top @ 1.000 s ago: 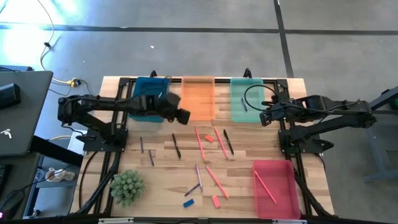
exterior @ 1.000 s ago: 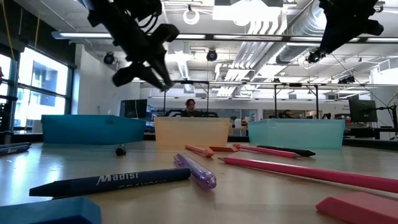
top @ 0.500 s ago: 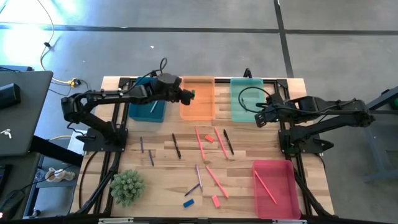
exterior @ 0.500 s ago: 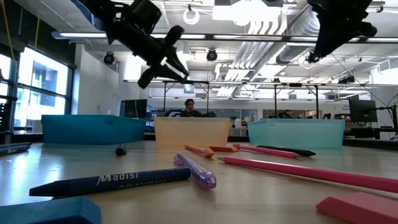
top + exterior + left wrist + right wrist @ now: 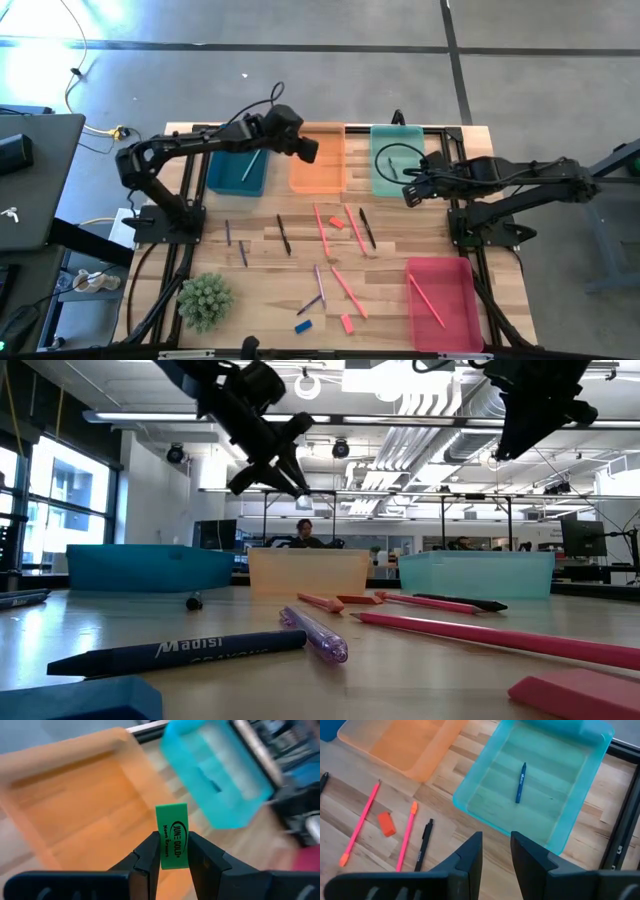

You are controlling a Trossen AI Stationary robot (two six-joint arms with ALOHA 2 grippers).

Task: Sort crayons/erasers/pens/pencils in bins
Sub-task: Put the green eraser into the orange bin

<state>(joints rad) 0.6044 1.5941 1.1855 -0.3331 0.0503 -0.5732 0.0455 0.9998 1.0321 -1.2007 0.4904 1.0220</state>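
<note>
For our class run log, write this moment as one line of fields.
left gripper: shut on green eraser, above orange bin | right gripper: open, empty, near teal bin

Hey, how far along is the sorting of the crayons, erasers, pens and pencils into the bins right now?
Early. Done: a stick lies in the blue bin, a blue crayon in the teal bin, a pink stick in the pink-red bin. In hand: the left gripper holds a green eraser over the orange bin. The right gripper is empty. Left: about ten sticks and three erasers on the table.
</note>
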